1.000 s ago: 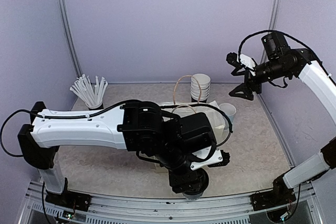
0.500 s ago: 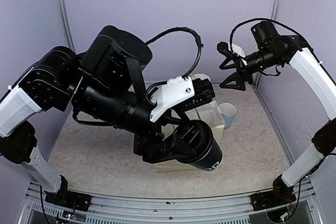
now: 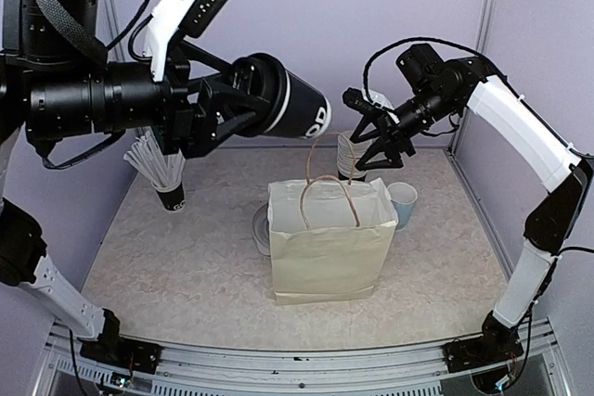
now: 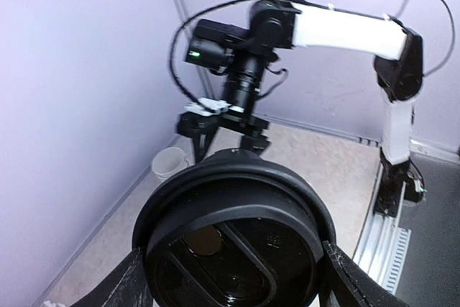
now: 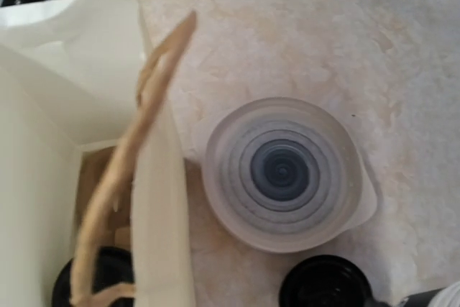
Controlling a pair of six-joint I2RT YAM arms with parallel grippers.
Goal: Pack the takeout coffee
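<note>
The takeout coffee [image 3: 295, 110], a black paper cup with white lettering, lies on its side high in the air, above and left of the paper bag [image 3: 329, 248]. My left gripper [image 3: 251, 104] is shut on it. In the left wrist view the cup's black lid [image 4: 233, 239] fills the frame between my two fingers [image 4: 135, 285]. My right gripper [image 3: 376, 146] hangs with its jaws spread, just above the stack of white cups [image 3: 351, 159] behind the bag. In the right wrist view it holds nothing.
A black cup full of white sticks [image 3: 165, 173] stands at the back left. A light blue cup [image 3: 404, 203] sits right of the bag. A pale round dish [image 3: 261, 229] lies left of the bag. The right wrist view shows the stack [image 5: 284, 174] and the bag's handle [image 5: 140, 149].
My left arm has lifted the coffee from low near the front edge, up and back to the left. My right arm has swung left to the stack of cups.
</note>
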